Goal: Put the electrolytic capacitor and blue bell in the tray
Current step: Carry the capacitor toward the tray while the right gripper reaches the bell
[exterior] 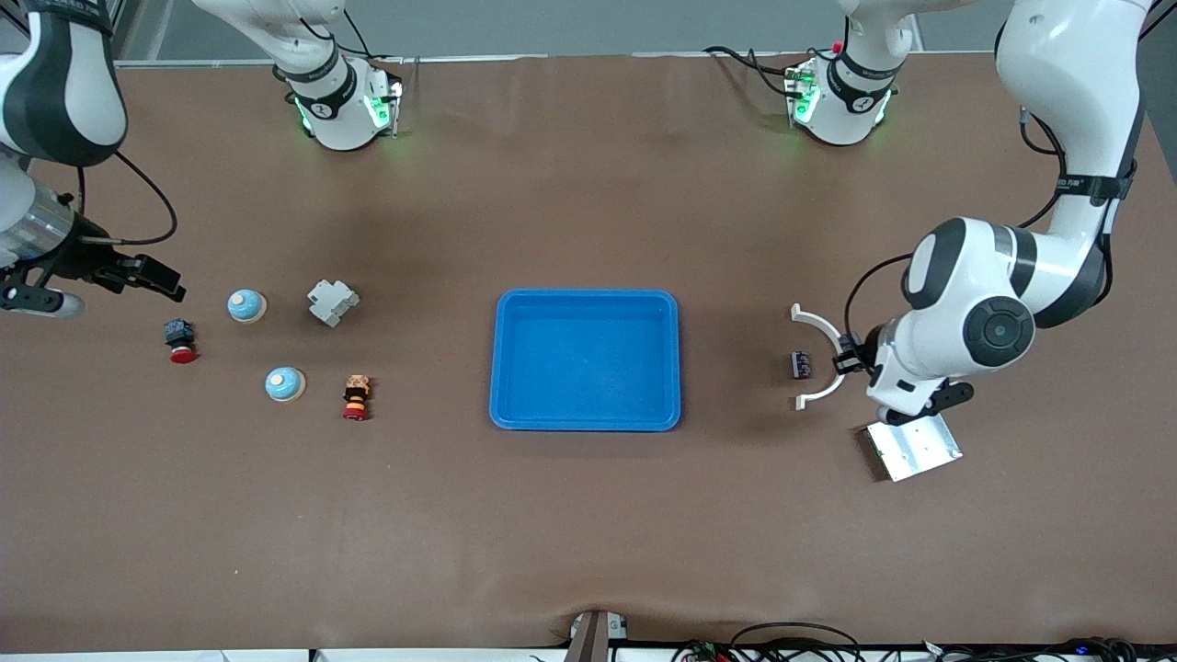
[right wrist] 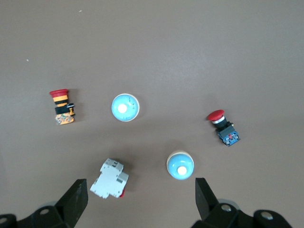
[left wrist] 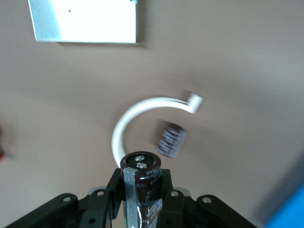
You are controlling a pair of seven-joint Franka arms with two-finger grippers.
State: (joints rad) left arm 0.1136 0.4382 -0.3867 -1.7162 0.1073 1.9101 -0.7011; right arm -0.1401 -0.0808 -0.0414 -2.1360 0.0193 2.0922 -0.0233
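Gripping one electrolytic capacitor (left wrist: 141,185) upright, the left gripper (left wrist: 140,199) hangs at the front view's right, over the surface beside a second capacitor (exterior: 801,365) and white arc (exterior: 821,357); the tray (exterior: 587,303) sits empty at centre. Spread wide, the right gripper (right wrist: 140,194) hovers over two blue bells (right wrist: 125,107) (right wrist: 180,166).

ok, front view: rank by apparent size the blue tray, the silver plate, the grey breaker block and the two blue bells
1. blue tray, by far the largest
2. silver plate, part hidden by the left arm
3. grey breaker block
4. two blue bells, which look alike; not ranked against each other
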